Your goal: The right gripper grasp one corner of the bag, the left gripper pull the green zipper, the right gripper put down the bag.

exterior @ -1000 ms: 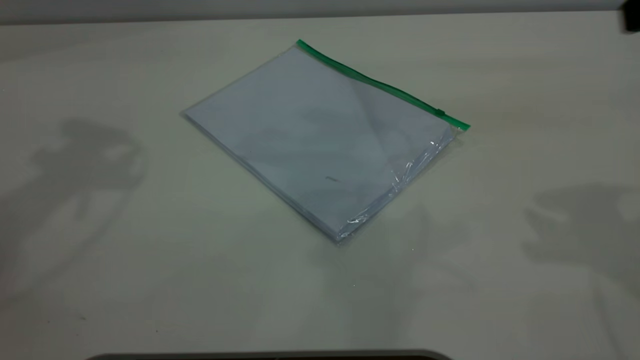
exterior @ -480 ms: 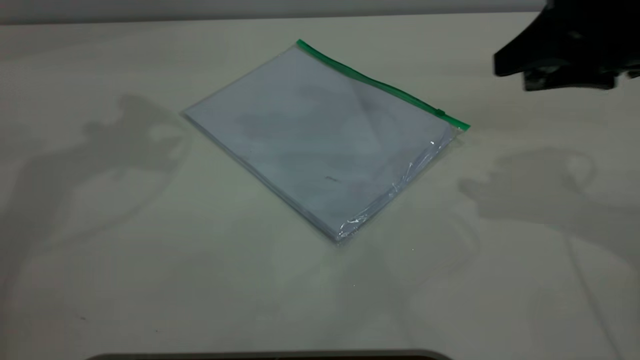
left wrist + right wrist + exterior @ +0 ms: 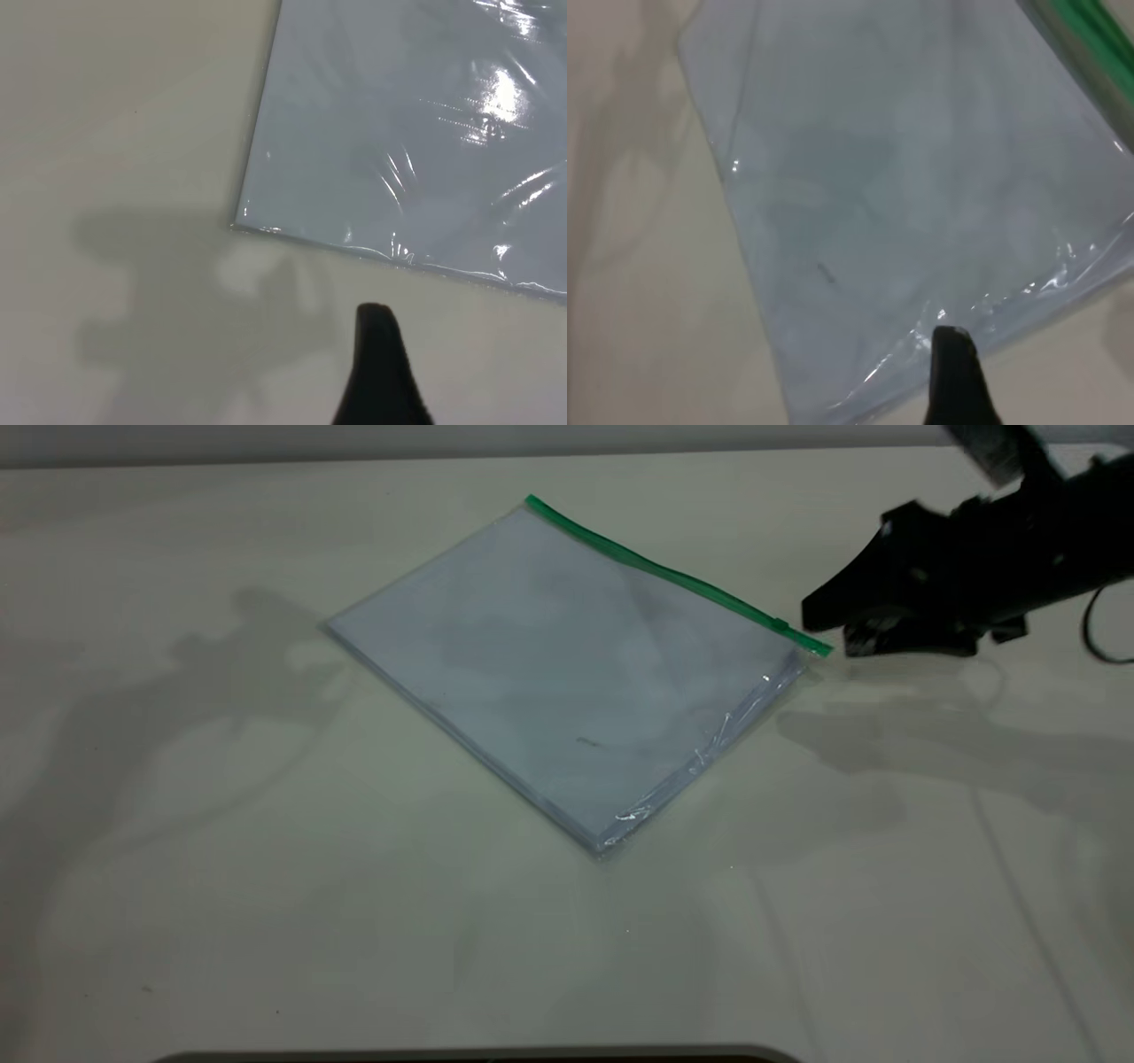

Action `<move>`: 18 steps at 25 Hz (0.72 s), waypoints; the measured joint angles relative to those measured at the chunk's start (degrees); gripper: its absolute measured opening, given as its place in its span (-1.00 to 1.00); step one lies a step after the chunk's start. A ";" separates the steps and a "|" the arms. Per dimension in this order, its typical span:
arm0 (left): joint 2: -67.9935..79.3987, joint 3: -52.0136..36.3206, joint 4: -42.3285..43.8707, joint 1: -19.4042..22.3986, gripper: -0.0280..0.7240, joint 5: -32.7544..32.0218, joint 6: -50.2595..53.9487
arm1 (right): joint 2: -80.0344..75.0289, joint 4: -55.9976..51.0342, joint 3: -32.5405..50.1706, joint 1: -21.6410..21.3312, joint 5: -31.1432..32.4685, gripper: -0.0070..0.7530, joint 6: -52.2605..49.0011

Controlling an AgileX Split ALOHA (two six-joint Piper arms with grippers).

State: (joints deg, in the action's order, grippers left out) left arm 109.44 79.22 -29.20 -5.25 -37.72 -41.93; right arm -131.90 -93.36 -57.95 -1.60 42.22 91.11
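The bag lies flat on the table, a clear pouch with white sheets showing through. The green zipper runs along its far right edge, with the slider tab near the right corner. My right gripper hovers just right of that corner, jaws apart, holding nothing. In the right wrist view one of its fingers sits over the bag's crinkled edge. My left gripper is out of the exterior view. In the left wrist view it hangs above bare table, just short of a bag corner.
The pale table extends all around the bag. Arm shadows fall on it to the left and right. A black cable hangs by the right arm. A dark edge lines the table front.
My right gripper has come in from the upper right and dropped down-left to the bag's right corner. The left arm's shadow has slid toward the bag. The bag has not moved.
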 joint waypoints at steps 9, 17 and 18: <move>0.00 0.00 -0.02 0.00 0.64 0.52 0.00 | -9.48 -0.24 -6.67 0.00 2.03 0.40 1.11; 0.00 0.00 -0.02 0.00 0.64 0.87 0.00 | -12.20 -4.35 -9.23 0.00 1.81 0.40 6.10; 0.00 0.00 -0.02 0.00 0.64 0.89 0.00 | -12.43 -4.87 -9.28 0.00 1.74 0.40 6.55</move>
State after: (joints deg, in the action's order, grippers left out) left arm 109.44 79.22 -29.22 -5.25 -36.83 -41.93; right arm -144.34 -98.23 -67.23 -1.60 43.96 97.67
